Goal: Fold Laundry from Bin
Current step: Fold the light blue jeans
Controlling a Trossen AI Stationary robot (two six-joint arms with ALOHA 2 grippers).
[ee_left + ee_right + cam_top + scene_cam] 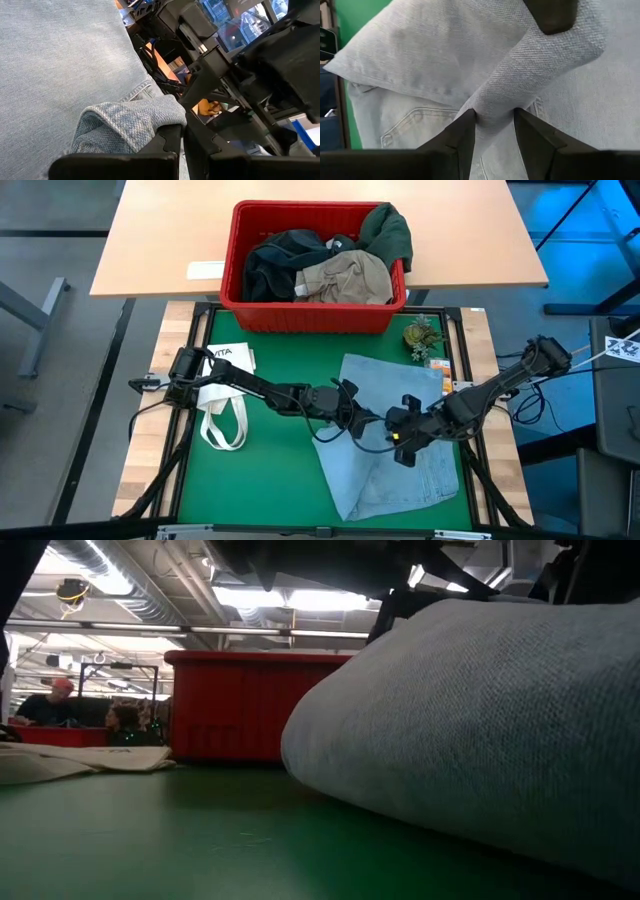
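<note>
Jeans (385,450) spread on the green table, toward its right edge, both grippers pinching them.
Left gripper (352,418) is clamped on a fold; right gripper (400,442) grips bunched denim; bin (314,318) sits at the far edge.

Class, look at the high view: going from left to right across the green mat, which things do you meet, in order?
White tote bag → left gripper → right gripper, both over the light blue jeans → small green plant.

Bright ceiling glare, blurred foreground
</note>
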